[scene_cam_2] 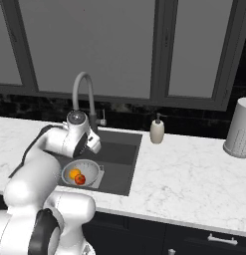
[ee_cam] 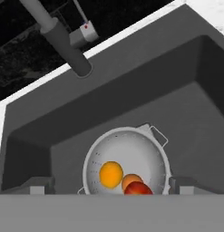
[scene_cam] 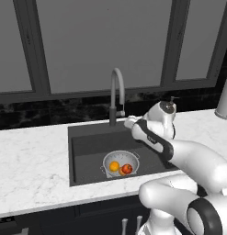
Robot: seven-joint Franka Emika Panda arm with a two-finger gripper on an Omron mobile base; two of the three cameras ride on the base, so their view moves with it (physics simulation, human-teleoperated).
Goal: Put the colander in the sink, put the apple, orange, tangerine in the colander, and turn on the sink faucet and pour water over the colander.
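Silvery-white perforated metal colander (ee_cam: pixel 127 161) sits on the floor of the dark grey rectangular sink (ee_cam: pixel 131 99), toward its front edge — three fruits inside.

I see the bright yellow-orange orange (ee_cam: pixel 110 174), the smaller deep-orange tangerine (ee_cam: pixel 130 180) touching the glossy red apple (ee_cam: pixel 138 189), all in the bowl's front half. My gripper (ee_cam: pixel 111 185) hangs released, fingers spread wide above the colander, grasping nothing. The tall grey gooseneck faucet (scene_cam: pixel 116 95) stands at the sink's back edge.

Both base views look forward and down from behind the arm at the sink (scene_cam: pixel 87 151), which the hand view faces from close above.
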